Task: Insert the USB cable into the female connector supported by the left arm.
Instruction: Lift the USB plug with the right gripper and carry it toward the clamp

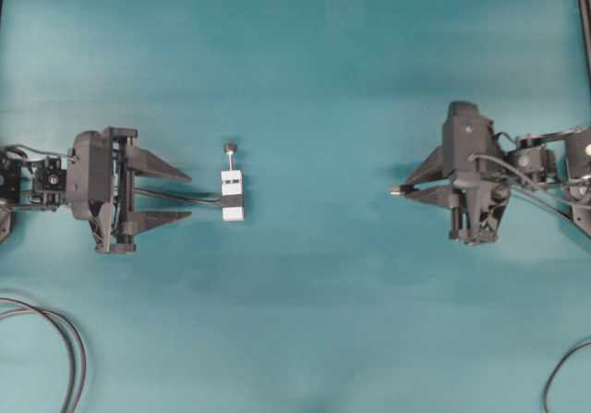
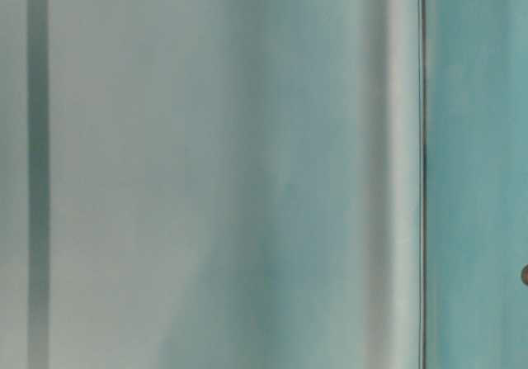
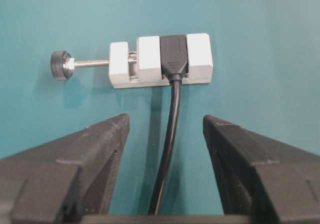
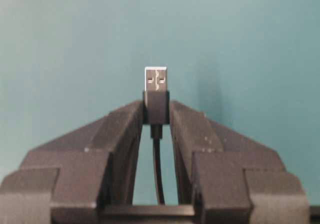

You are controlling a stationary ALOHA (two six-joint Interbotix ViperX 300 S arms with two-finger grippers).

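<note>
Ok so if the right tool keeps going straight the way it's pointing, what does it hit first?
Probably the female connector. The right tool, holding the USB cable plug-first, points leftward across bare table toward it; nothing lies between. Height alignment is unclear.

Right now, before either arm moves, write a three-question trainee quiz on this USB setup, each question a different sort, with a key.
1. True or false: the right tool is shut on the USB plug, silvery tip pointing out past the fingertips.
2. Multiple choice: the left tool is (A) clamped on the white female connector, (B) open, short of the connector, its cable running between the fingers, (C) holding the knob.
3. Fill in: in the overhead view, the plug and the connector are ____ (touching / apart).

Key: 1 true. 2 B. 3 apart; bare teal table lies between them.
</note>
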